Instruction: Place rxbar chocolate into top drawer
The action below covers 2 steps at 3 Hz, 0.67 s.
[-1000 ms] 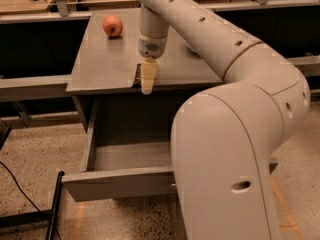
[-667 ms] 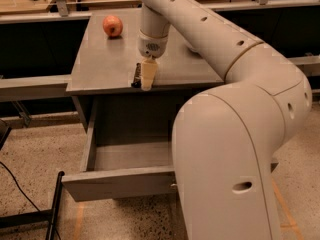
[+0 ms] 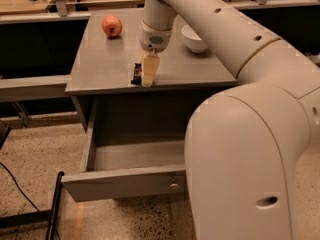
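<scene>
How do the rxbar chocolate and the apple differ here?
The rxbar chocolate is small and black; the apple is bigger, round and red. The rxbar chocolate sits at the front edge beside the gripper; the apple sits near the back, away from it. Both are on the cabinet top.

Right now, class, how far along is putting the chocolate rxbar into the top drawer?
Done: the top drawer stands pulled open. In hand: the gripper is down at the rxbar chocolate near the front edge of the cabinet top. Left: moving the bar into the drawer.
</scene>
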Motion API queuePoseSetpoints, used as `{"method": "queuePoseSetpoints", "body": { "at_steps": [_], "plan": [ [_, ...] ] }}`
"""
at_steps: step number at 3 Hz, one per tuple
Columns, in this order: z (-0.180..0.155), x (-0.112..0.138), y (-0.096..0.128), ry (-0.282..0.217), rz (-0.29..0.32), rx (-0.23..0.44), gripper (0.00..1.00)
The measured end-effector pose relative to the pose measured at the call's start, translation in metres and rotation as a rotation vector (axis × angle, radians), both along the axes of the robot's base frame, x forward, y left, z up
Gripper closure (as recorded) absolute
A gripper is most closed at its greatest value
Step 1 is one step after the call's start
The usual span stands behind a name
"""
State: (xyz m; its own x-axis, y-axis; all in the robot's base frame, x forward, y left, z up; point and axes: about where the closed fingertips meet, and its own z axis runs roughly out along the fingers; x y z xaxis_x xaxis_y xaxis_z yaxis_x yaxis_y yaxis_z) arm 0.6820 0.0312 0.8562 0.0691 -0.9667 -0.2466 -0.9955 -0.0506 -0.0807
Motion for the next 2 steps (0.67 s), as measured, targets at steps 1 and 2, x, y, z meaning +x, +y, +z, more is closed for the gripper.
{"method": "queuePoseSetpoints", "body": {
  "at_steps": [1, 2],
  "plan": [
    [0.026, -0.028, -0.01, -0.022, 0.031, 0.043, 1.0],
    [0.029, -0.057, -0.029, -0.058, 0.027, 0.053, 1.0]
  ]
}}
